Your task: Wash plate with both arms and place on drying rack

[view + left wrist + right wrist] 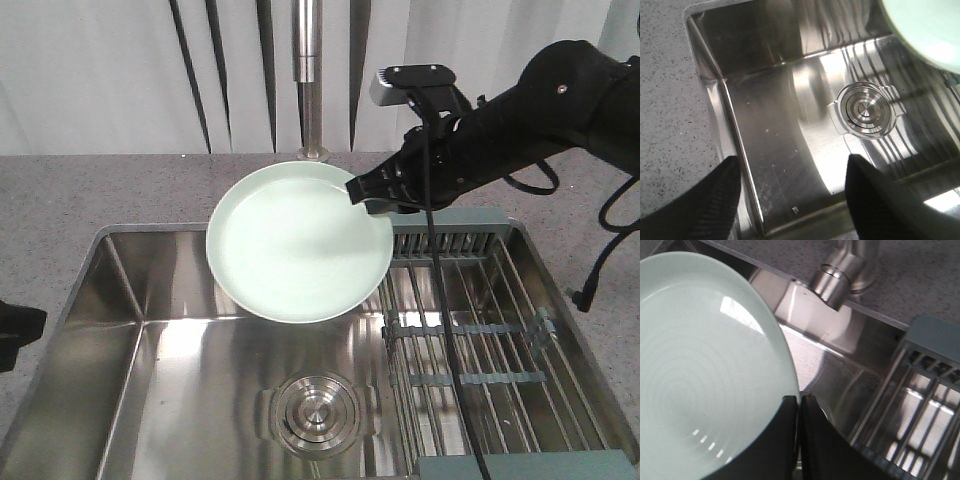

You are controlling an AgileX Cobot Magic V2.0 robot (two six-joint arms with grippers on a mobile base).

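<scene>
Right gripper (372,195) clamped on plate (295,245) rim. Plate tilted, extends left of gripper, above sink (120,330). Drying rack (480,340) just below gripper. Left gripper (794,165) spread, empty; plate ahead-right, well apart.

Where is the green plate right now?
In the front view, the plate is held up over the back of the sink, pinched at its right rim by the right tool, just in front of the faucet and left of the drying rack.
</scene>
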